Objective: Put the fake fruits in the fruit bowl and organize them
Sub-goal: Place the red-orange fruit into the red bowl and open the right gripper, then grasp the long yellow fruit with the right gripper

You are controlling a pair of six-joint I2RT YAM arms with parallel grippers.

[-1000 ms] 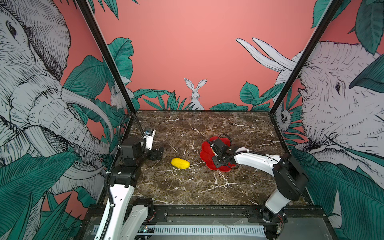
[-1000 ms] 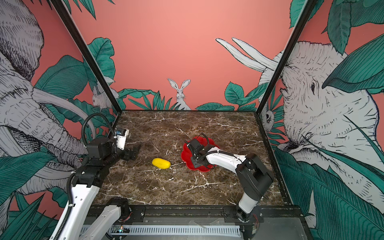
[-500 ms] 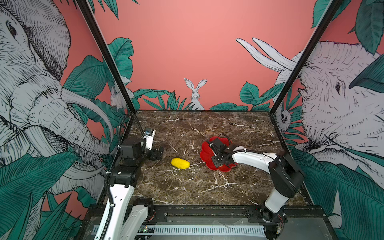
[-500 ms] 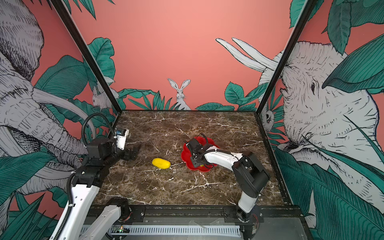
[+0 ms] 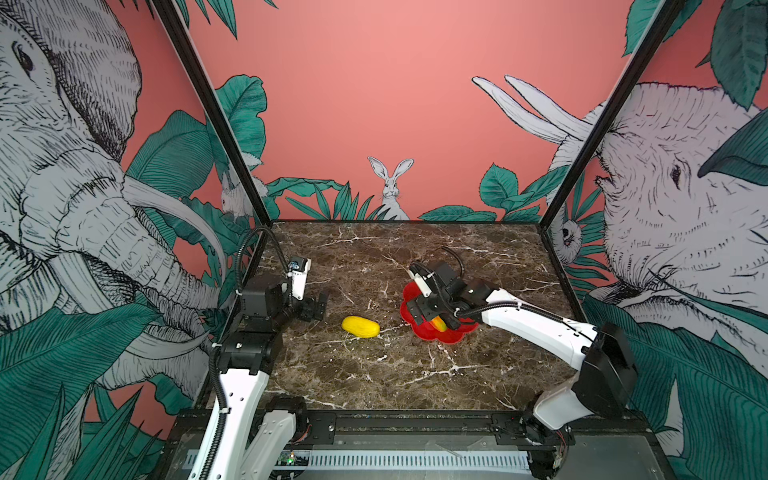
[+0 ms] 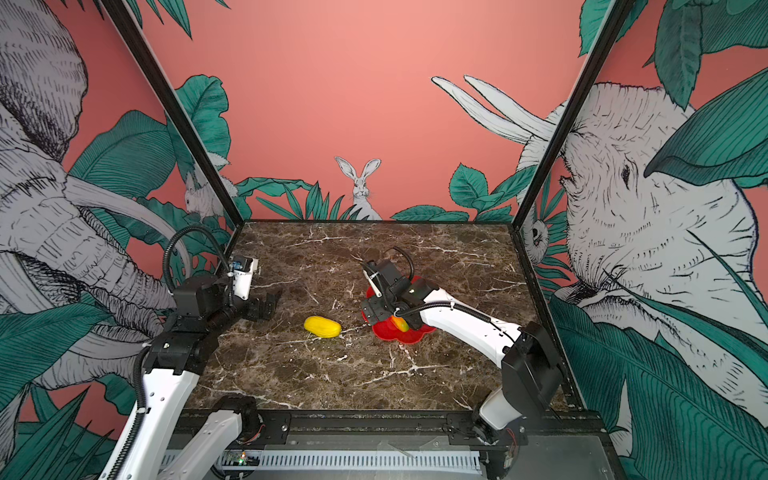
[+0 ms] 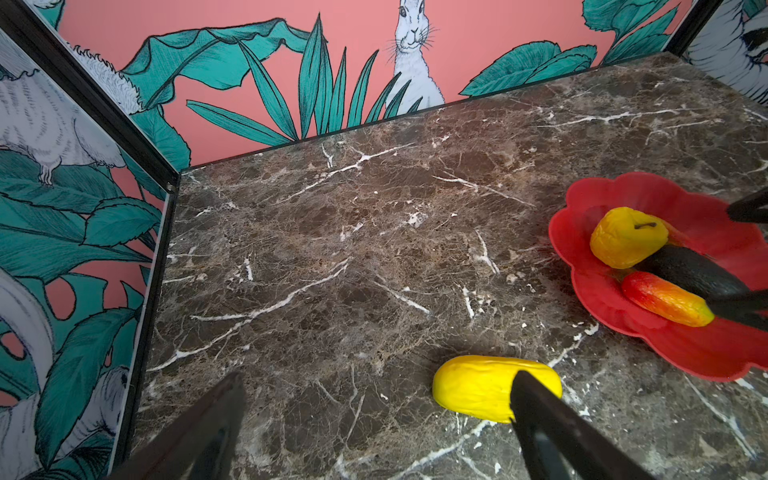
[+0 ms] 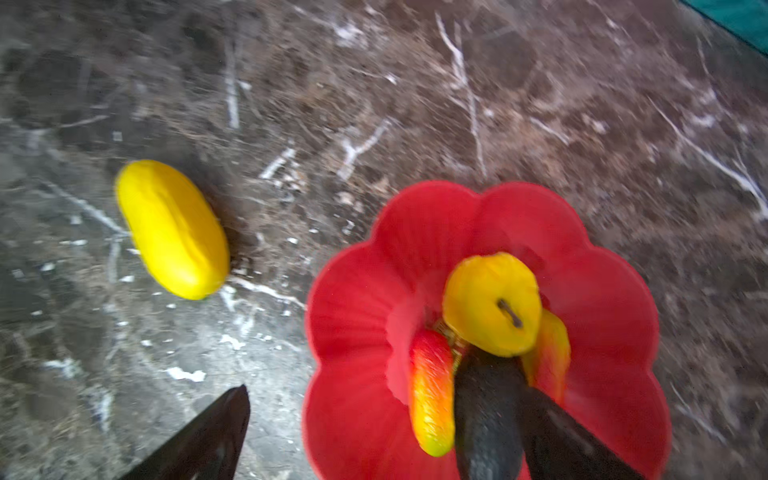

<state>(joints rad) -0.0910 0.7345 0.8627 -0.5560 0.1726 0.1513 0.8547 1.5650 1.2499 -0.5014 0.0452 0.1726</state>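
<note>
The red flower-shaped fruit bowl (image 5: 455, 336) (image 6: 417, 336) (image 7: 648, 191) (image 8: 415, 224) sits right of the table's middle. It holds a bumpy round yellow fruit (image 7: 627, 237) (image 8: 492, 305), a dark oval one (image 7: 690, 270) (image 8: 486, 399) and two slim red-orange-green ones (image 8: 432, 399) (image 8: 548, 357). An oblong yellow fruit (image 5: 360, 326) (image 6: 322, 326) (image 7: 473, 390) (image 8: 172, 228) lies on the marble left of the bowl. My right gripper (image 5: 434, 318) (image 8: 384, 395) hovers open over the bowl's near side, gripping nothing. My left gripper (image 5: 316, 305) (image 7: 378, 378) is open, left of the oblong fruit.
The dark marble table (image 5: 374, 257) is fenced by printed walls with black corner posts (image 5: 232, 137) at the back left and back right. The right arm (image 5: 536, 328) stretches from the front right corner across to the bowl.
My right gripper went from shut to wide open above the bowl, and its arm shifted slightly. The left arm and the oblong yellow fruit have not moved.
</note>
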